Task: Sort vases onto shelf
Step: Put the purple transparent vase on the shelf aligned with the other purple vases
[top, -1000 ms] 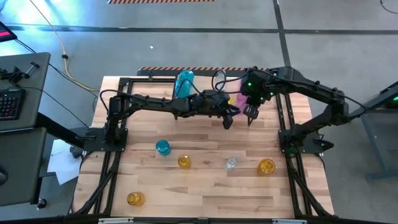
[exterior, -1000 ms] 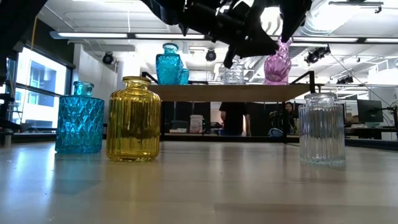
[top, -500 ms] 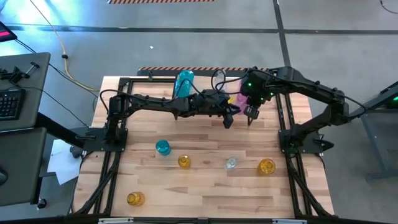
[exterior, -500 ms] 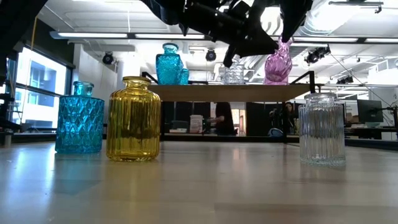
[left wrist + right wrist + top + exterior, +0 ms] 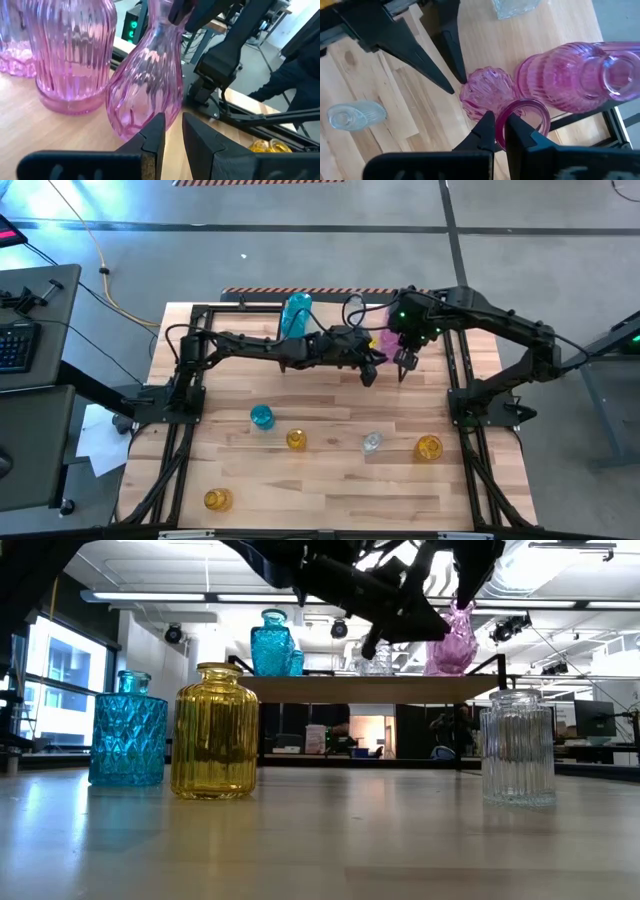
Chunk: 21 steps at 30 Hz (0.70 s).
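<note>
- Nearest in the low view, three vases stand upright on the table (image 5: pixel 320 840): a teal jar (image 5: pixel 128 730), a yellow jar (image 5: pixel 214 732) and a clear ribbed jar (image 5: pixel 518 747). It cuts off whatever sits further forward.
- The high view shows the front yellow vase (image 5: pixel 217 500) and another yellow one (image 5: pixel 428 448) on the right side.
- Farther back is the shelf (image 5: pixel 330 688). A teal vase (image 5: pixel 272 643) and a small clear vase (image 5: pixel 377 660) stand on it, the clear one half hidden behind my arms.
- My left gripper (image 5: pixel 172 122) hovers low over the shelf with its fingers a narrow gap apart and nothing between them. The tips are just short of the belly of the slim pink vase (image 5: pixel 147 85).
- My right gripper (image 5: pixel 499 119) comes down from above, pinched closed on the rim of that slim pink vase. From above only its round mouth and part of the belly show.
- The slim pink vase is at the shelf's right end, long axis near upright, neck up, leaning a little. I cannot tell whether its base touches the board.
- Just beside it stands a ribbed pink bottle (image 5: pixel 70 50), upright. From overhead the pink glass is mostly hidden under both grippers.
</note>
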Available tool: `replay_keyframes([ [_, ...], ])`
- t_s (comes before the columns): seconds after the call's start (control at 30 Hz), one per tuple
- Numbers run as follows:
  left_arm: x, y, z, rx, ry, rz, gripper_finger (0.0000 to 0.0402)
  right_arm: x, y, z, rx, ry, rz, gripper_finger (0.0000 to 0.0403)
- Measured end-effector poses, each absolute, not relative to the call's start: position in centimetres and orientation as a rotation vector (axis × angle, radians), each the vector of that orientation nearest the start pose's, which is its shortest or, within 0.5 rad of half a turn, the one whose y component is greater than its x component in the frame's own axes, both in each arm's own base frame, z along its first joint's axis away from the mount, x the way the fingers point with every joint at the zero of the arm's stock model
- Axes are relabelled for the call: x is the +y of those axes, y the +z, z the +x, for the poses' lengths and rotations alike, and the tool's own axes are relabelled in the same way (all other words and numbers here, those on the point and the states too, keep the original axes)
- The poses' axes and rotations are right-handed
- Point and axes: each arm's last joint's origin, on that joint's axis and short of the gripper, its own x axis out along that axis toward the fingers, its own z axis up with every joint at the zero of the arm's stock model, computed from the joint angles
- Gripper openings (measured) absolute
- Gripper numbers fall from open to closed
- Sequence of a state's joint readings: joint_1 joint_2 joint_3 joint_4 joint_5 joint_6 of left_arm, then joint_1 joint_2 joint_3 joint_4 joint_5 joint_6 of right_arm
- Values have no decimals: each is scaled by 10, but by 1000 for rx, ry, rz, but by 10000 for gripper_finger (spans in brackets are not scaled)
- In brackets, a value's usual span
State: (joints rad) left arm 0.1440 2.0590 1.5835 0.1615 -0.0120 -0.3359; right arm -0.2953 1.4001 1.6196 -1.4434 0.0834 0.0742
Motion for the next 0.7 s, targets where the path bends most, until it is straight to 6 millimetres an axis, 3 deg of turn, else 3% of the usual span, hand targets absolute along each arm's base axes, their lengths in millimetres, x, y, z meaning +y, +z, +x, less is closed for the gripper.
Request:
replay_keyframes([
  [0.33, 71, 248, 493, 321, 192, -324, 58, -71, 385, 224, 1208, -378, 193, 0],
  [0.7, 72, 247, 493, 335, 230, -318, 58, -71, 385, 225, 1200, -394, 176, 0],
])
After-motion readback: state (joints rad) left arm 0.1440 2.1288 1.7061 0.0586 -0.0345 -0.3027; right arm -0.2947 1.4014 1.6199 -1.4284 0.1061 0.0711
